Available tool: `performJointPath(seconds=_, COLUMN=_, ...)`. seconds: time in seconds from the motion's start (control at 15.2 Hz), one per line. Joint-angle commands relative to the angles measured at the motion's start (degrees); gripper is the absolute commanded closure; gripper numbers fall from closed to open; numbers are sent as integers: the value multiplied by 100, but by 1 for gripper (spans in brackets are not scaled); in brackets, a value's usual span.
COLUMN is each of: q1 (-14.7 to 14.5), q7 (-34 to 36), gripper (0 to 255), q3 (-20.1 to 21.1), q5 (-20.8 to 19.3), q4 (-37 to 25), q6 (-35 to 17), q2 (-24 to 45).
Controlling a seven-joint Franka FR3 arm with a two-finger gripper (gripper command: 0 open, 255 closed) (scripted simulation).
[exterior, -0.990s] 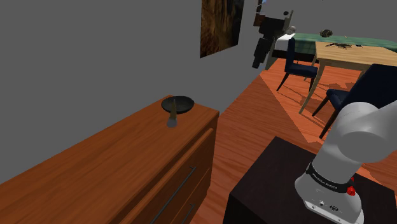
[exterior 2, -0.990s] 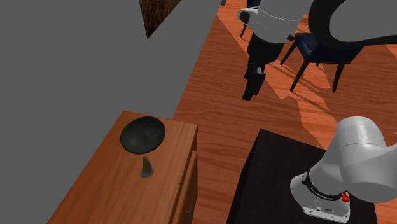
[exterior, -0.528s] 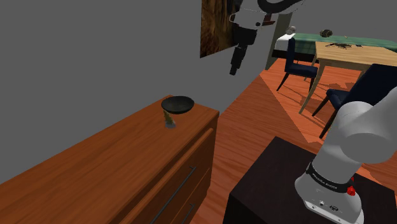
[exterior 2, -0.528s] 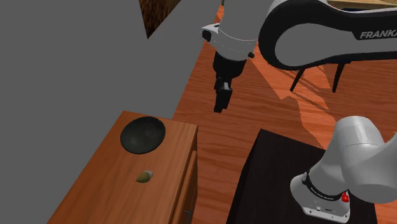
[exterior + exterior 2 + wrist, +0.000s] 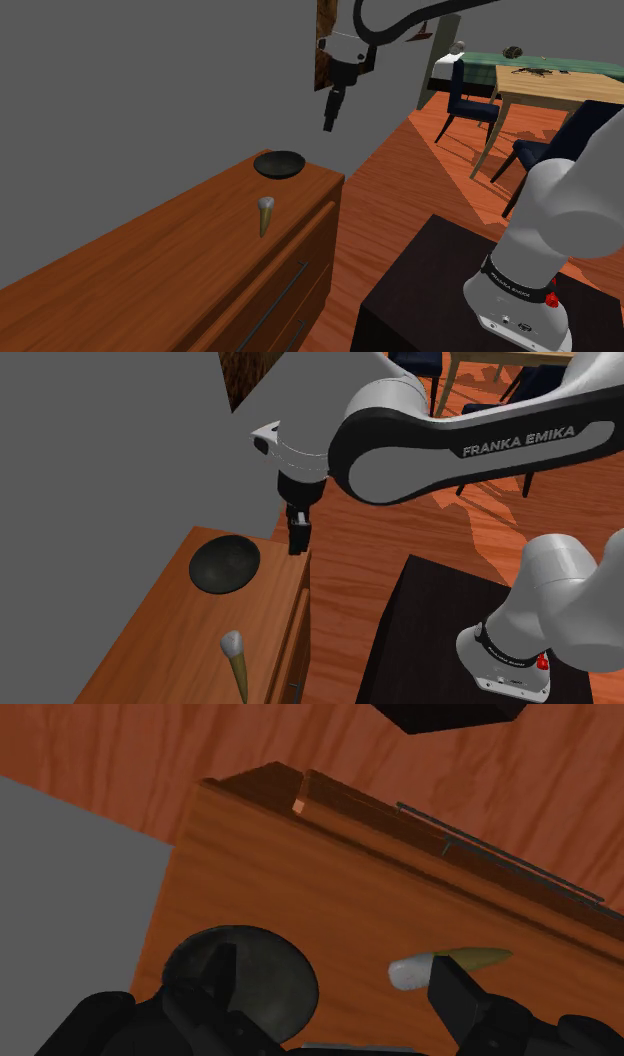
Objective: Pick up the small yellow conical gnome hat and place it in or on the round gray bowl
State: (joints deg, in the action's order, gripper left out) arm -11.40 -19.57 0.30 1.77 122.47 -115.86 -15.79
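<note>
1. The reach for the hat [image 5: 265,216] is the step in hand, I judge; the gripper [image 5: 333,112] hangs high near the dark round bowl [image 5: 279,164], fingers [image 5: 455,994] spread, holding nothing;
2. Next it must pass beyond the bowl, drop, and straddle the cone's narrow body;
3. The hat rests on the wooden surface [image 5: 170,265], near the bowl but apart; it is a slim olive-yellow cone with a pale end, seemingly lying down.

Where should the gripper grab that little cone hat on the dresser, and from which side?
Come from above and close the gripper across the gnome hat at mid-body, nearer its whitish wide end. It seems to lie on its side on the dresser, so its tapered flanks face sideways.
</note>
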Motion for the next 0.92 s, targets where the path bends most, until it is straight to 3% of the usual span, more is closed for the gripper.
performJointPath(seconds=0.0, q1=-93, q7=-115, gripper=0, q3=68, q5=24, q4=-246, q6=-158, q2=366)
performJointPath(seconds=0.86, q1=-591, q7=-640, gripper=0, q3=538, q5=-73, q4=-1775, q6=-839, q2=2390)
